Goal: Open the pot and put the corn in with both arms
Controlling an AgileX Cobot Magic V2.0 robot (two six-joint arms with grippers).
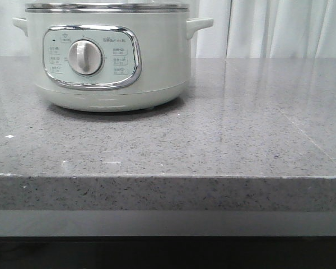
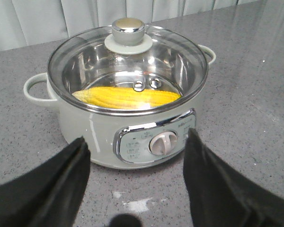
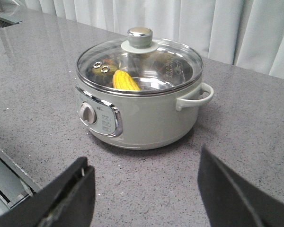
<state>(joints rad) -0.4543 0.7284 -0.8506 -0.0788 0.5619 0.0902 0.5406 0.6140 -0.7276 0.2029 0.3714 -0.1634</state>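
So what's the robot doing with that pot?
Right now nothing is being held. The pot sits on the grey table with its glass lid on, and the corn lies inside, visible through the glass. Both grippers, left and right, sit back from the pot with their jaws partly open and empty. So the corn is in, and the lid is shut over it.

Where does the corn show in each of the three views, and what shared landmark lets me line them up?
Front view: corn not visible; only the pot body shows, its top cut off.
Left wrist view: corn lies inside the pot, under the glass lid.
Right wrist view: corn shows through the lid, behind the panel side.
Shared landmark: the round dial.
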